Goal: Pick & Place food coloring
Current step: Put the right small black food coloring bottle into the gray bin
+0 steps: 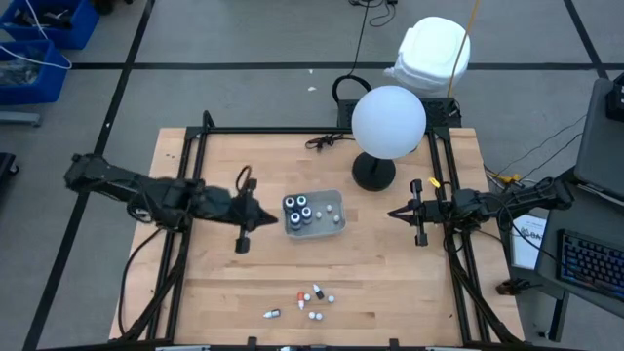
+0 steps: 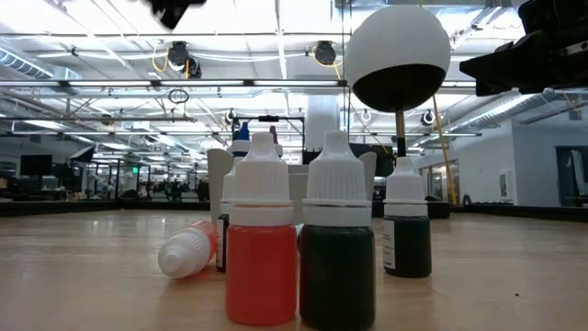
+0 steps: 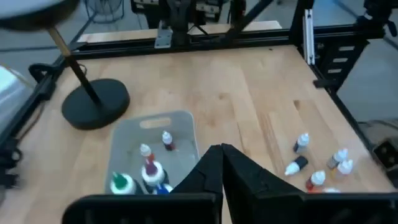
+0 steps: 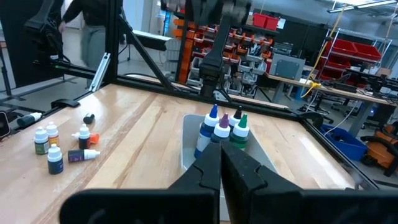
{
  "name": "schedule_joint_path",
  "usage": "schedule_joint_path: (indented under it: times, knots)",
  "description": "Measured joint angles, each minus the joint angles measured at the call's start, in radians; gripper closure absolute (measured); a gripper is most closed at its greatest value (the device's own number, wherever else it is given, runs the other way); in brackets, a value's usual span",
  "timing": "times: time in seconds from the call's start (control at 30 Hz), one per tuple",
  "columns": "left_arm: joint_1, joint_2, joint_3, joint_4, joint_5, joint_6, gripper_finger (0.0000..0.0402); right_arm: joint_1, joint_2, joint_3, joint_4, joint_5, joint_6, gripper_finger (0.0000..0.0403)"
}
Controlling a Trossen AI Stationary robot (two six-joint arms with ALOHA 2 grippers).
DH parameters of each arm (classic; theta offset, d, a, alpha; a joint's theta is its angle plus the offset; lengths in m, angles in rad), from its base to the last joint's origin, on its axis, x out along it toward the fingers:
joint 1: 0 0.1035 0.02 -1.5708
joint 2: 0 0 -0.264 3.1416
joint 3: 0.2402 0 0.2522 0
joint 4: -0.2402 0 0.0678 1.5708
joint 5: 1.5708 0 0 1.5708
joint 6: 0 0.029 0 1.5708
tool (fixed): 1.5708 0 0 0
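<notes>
Both arms' fingers (image 3: 219, 163) closed, empty.

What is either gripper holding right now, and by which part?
Nothing. The left gripper is shut empty beside the clear tray; the right gripper is shut empty on the tray's other side.

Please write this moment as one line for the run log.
left gripper: shut, empty, beside tray | right gripper: shut, waiting | bottles: several loose on table

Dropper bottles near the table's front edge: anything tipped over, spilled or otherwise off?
Yes, mildly. In the loose group of dropper bottles, a few lie on their sides, including one reddish bottle seen toppled in the low view. No liquid shows on the table. The bottles in the clear tray stand upright.
</notes>
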Motion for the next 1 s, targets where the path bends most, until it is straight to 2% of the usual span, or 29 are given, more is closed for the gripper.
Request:
schedule_joint_path:
  times: [0.1, 0.23, 0.43, 0.6, 0.7, 1.0]
  knots:
    - [0.0, -0.104, -0.197, 0.178, -0.013, 0.031, 0.0387, 0.0, 0.0, 0.0, 0.001, 0.001, -0.004, 0.0403]
    - [0.022, -0.273, -0.397, 0.347, -0.021, 0.124, 0.0396, 0.0, 0.0, 0.0, 0.033, 0.001, -0.007, 0.0403]
    - [0.101, -0.506, -0.613, 0.42, 0.056, 0.127, 0.0395, 0.0, 0.003, 0.0, 0.069, 0.0, -0.052, 0.0403]
    - [0.126, -0.593, -0.784, 0.568, 0.059, 0.106, 0.0394, 0.0, 0.01, 0.0, 0.06, 0.0, -0.076, 0.0403]
    - [0.138, -0.6, -0.842, 0.636, 0.056, 0.124, 0.0393, 0.0, 0.014, 0.0, 0.061, 0.0, -0.08, 0.0403]
    - [0.151, -0.598, -0.833, 0.68, 0.057, 0.066, 0.039, 0.0, 0.014, 0.0, 0.061, -0.001, -0.079, 0.0403]
